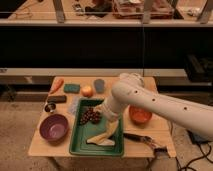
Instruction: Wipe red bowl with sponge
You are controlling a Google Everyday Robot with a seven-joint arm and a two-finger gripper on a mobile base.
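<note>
The small round orange-red bowl [140,115] sits toward the right of the light wooden table [163,131], just right of the green tray and partly tucked behind the robot's white arm [150,102].

At the far left, an orange carrot [57,84] lies near the back edge, with a dark black rectangular bar [56,99] in front of it. A small dark round tin [49,107] comes next, and a larger purple bowl [53,127] sits nearest the front.

The teal-green block sponge [71,88] rests at the back, apart from the red bowl. To its right are a yellow-orange round fruit [87,91] and a grey-blue cup [99,86].

The rectangular green plastic tray [81,142] holds a dark bunch of grapes [90,116] and a pale yellow banana-like piece [102,138].

The gripper [102,114] hangs over the tray beside the grapes, and I cannot tell whether it is spread or closed.

A dark slim tool [145,140] lies at the front right.
</note>
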